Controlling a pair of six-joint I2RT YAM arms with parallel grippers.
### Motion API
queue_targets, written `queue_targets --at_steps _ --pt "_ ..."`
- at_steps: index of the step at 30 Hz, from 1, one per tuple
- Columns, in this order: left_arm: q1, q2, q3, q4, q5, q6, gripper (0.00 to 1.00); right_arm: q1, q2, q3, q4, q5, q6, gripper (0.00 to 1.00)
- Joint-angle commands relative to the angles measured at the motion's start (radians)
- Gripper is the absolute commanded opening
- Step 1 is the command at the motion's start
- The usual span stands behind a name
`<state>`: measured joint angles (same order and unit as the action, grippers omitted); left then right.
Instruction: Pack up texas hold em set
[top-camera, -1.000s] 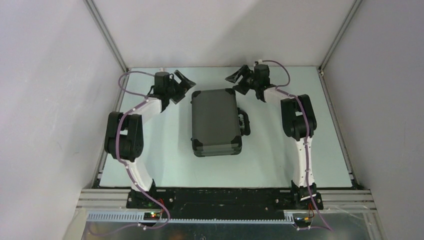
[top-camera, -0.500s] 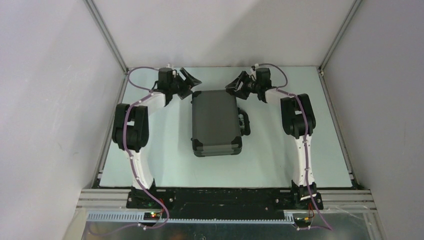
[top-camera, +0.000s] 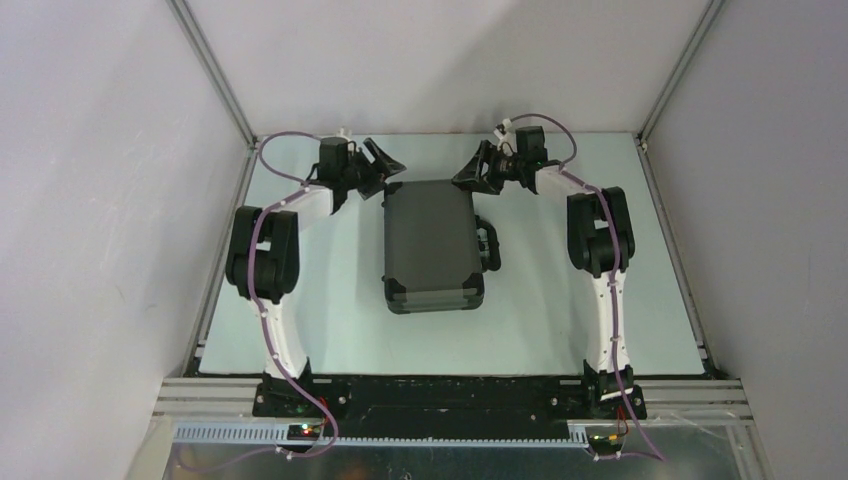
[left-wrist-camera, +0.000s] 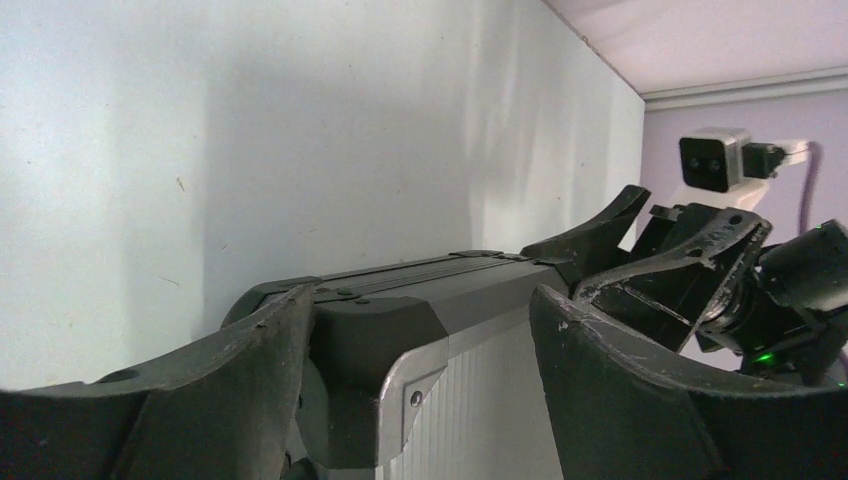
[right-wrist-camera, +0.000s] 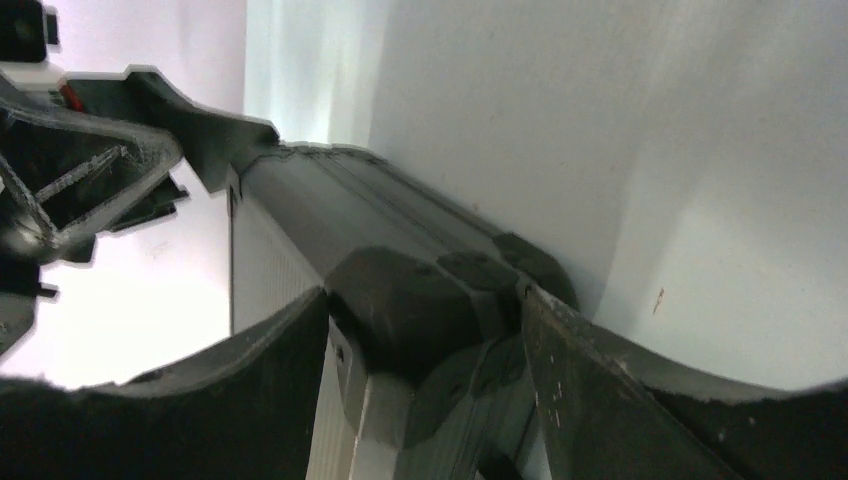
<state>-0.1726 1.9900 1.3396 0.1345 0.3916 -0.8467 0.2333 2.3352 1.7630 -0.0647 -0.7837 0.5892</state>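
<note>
A closed black briefcase (top-camera: 432, 245) lies flat mid-table (top-camera: 320, 310); the left gripper (top-camera: 383, 175) has fingers spread astride its far-left corner, the right gripper (top-camera: 472, 170) hugs the far-right corner, grip unclear, so both should close squarely and evenly.

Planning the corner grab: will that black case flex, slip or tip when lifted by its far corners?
Probably stiff: the case has a hard ribbed shell and moulded corner caps. Those rounded caps look smooth, so a pinch there may slip. Lying flat and closed, it likely slides rather than tips; weight cannot be told.
</note>
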Motion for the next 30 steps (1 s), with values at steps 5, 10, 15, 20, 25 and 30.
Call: queue_targets --at_steps 5,10,15,20,25,30 --pt "-0.078 -0.006 -0.054 -0.008 0.062 0.038 0.81 0.094 0.024 -0.108 -0.331 -0.158 -0.166 0.71" --pt "-0.098 -0.018 -0.067 -0.006 0.066 0.045 0.81 0.102 -0.014 -0.210 -0.289 -0.158 -0.163 0.71" --pt "-0.118 -0.015 -0.074 -0.006 0.073 0.051 0.81 0.108 -0.080 -0.347 -0.199 -0.165 -0.137 0.70" --pt "-0.140 -0.014 -0.072 -0.007 0.076 0.055 0.80 0.127 -0.119 -0.462 -0.131 -0.144 -0.113 0.70" --pt "-0.161 -0.019 -0.076 -0.007 0.080 0.056 0.80 0.162 -0.142 -0.578 -0.044 -0.138 -0.067 0.70" --pt "-0.175 -0.027 -0.090 -0.006 0.084 0.063 0.80 0.189 -0.183 -0.691 0.048 -0.116 -0.028 0.70"
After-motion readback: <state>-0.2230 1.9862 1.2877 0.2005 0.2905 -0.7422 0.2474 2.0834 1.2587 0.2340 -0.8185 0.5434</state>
